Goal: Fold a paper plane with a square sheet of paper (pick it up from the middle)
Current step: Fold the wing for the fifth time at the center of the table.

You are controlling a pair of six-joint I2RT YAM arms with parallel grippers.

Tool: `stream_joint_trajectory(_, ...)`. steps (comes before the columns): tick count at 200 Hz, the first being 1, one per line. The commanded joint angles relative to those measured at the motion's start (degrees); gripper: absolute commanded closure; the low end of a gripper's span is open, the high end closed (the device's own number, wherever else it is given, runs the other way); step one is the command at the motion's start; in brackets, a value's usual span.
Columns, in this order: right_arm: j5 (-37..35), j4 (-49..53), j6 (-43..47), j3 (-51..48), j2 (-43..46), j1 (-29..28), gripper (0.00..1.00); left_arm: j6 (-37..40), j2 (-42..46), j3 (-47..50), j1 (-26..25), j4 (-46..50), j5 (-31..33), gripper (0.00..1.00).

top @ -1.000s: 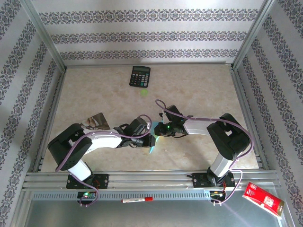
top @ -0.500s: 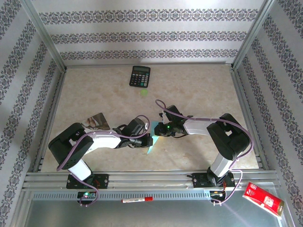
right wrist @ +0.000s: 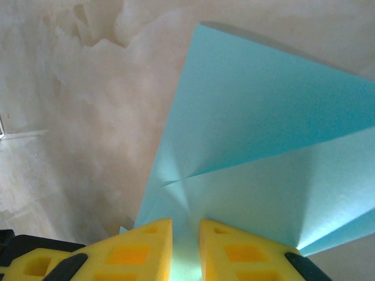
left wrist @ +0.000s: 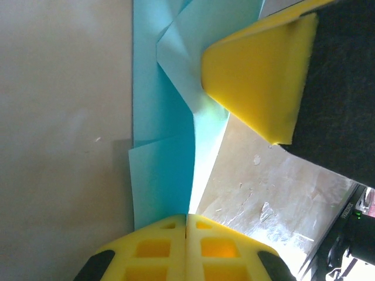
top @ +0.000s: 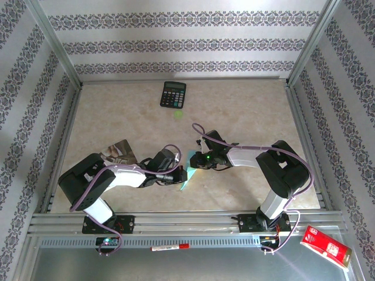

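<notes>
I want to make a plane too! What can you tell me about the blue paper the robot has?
The sheet of paper is thin, plain light cyan, partly folded already, with sharp creases and overlapping flaps. It sits near the front of the beige tabletop. The left claw is shut on one edge, holding that part up. The right claw has its yellow fingers over another part of the sheet, a narrow gap between them.

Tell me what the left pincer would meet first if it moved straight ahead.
Shut on the folded cyan paper, the left pincer would probably hit the right pincer's yellow finger first, close ahead; depth is unclear.
</notes>
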State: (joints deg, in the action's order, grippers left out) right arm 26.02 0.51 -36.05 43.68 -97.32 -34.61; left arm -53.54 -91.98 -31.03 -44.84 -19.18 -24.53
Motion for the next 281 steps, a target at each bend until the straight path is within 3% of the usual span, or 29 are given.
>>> stream_joint_trajectory(1,-1.6,2.3,0.0,1.2,1.3,1.4,0.78,-2.8,0.8,1.8,1.1,-0.5,-1.5,0.99)
stream_joint_trajectory(116,2.6,-1.5,0.5,0.3,4.5,1.7,0.75,-14.9,-4.6,5.7,2.6,-17.1,-7.7,1.00)
stream_joint_trajectory(281,0.7,-0.3,2.9,1.1,-4.1,2.2,0.77,-18.6,-6.5,7.4,4.0,-19.9,-8.2,0.99)
